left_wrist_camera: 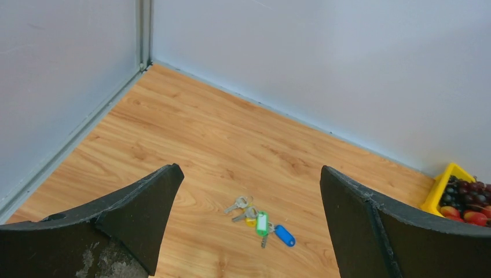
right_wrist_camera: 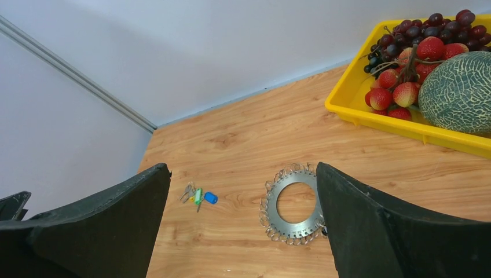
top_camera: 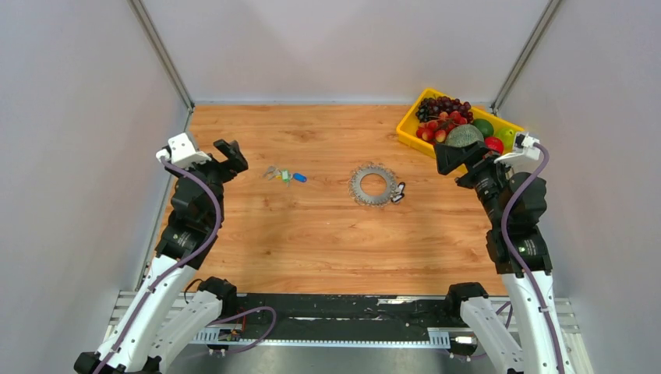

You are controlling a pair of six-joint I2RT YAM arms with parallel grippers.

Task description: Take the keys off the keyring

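Grey keyring (top_camera: 359, 185) lies between left gripper (left_wrist_camera: 249, 169) and right gripper (right_wrist_camera: 243, 168), both spread apart.

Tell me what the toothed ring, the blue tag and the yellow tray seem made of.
Keyring: metal, likely steel; dull grey sheen, thin jagged rim.
Blue tag: probably plastic; saturated, glossy colour.
Yellow tray: likely moulded plastic; uniform colour, rounded lip.

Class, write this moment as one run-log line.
left gripper open, empty | right gripper open, empty | keyring flat on table, untouched | keys at its rim | tagged bunch lying apart
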